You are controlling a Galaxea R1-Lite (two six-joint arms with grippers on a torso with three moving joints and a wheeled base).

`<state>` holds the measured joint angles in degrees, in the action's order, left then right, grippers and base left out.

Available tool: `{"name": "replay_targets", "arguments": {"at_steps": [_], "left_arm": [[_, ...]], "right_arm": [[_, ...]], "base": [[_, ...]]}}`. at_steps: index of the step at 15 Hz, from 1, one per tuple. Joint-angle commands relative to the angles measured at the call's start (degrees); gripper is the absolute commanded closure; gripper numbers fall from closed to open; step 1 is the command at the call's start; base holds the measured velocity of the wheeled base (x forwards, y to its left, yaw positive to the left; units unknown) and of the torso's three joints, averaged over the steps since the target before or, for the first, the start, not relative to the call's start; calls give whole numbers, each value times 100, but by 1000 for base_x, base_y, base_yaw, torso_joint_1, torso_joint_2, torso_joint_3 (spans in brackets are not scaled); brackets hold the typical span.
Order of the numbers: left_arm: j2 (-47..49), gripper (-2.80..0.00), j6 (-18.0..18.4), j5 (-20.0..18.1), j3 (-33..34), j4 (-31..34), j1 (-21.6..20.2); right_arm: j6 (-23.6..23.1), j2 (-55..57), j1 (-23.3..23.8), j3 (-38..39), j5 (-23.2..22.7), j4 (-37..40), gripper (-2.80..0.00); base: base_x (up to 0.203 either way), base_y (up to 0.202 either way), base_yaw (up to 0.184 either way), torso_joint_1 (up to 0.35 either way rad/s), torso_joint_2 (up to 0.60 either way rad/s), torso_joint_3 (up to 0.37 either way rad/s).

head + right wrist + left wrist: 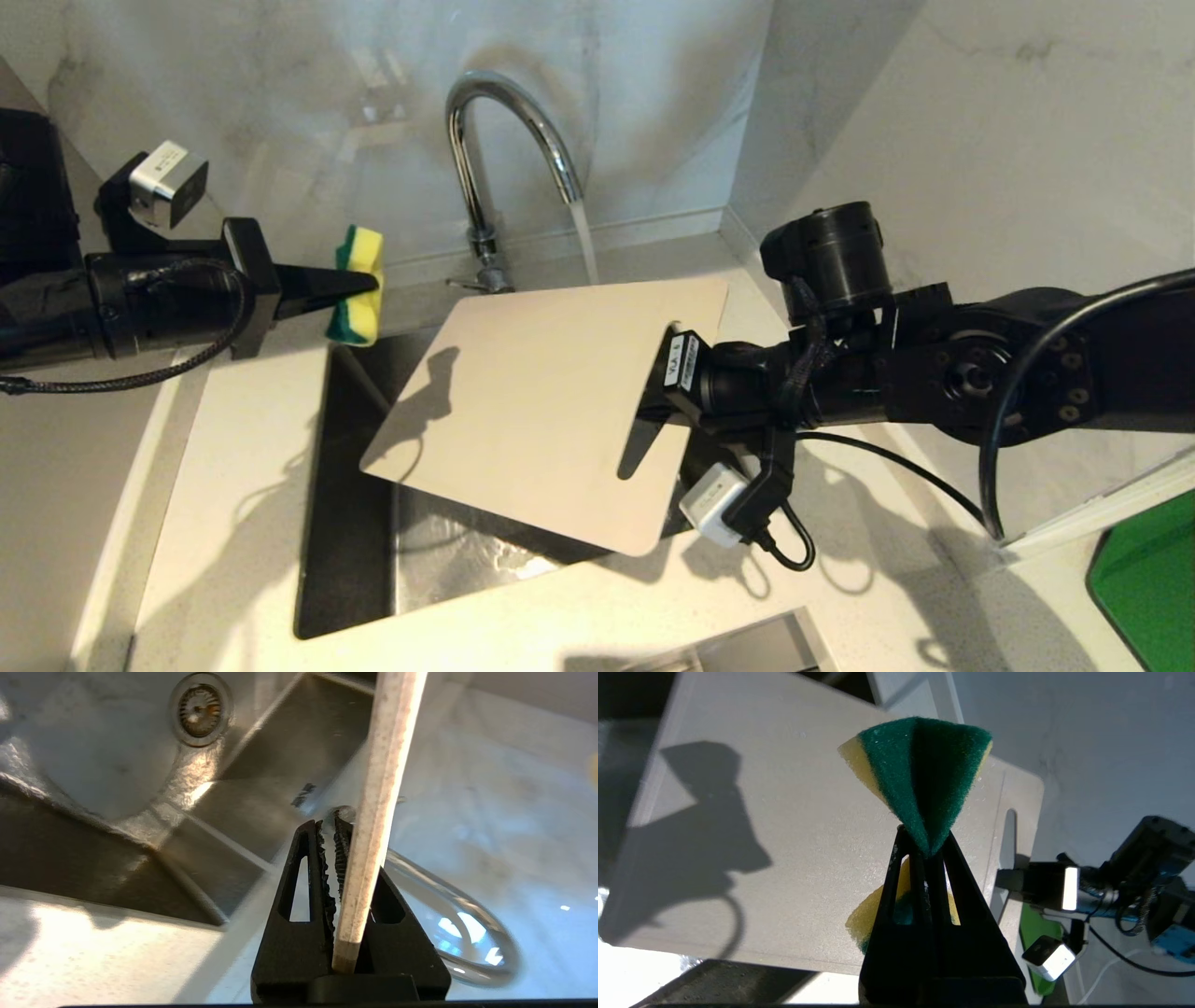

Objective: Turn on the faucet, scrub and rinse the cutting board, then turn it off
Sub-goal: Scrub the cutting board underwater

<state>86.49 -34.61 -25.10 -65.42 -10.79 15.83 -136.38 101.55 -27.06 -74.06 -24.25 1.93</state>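
Kitchen: steel sink (350,523), marble backsplash (308,103)

Both grippers (369,280) (337,826) clamped, arms extended.

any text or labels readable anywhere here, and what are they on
White sticker on the right arm's wrist: a short vertical print, too small to read for sure.
Dark mark on the sink wall: blurred, unreadable.
Cutting board, sponge, faucet: no text visible.
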Motion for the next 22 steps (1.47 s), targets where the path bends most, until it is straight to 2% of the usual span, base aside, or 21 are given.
{"name": "replay_targets", "arguments": {"at_steps": [1,7,18,22], "left_arm": [[-43,0,-28,-20,-59,-18,-71],[-369,0,-167,-116,24,-20,-71],[-440,0,-178,-162,38,-28,-36],[-431,0,-204,-250,38,-28,-36]], "right_arm": [[-74,359,103,-150,31,9,0],[-91,576,752,-224,177,1,0],[-117,972,948,-988,185,27,0],[-117,972,948,-961,183,45,0]], "base": [[0,0,0,0,0,0],[0,0,0,0,0,0],[0,0,0,0,0,0],[0,0,0,0,0,0]]}}
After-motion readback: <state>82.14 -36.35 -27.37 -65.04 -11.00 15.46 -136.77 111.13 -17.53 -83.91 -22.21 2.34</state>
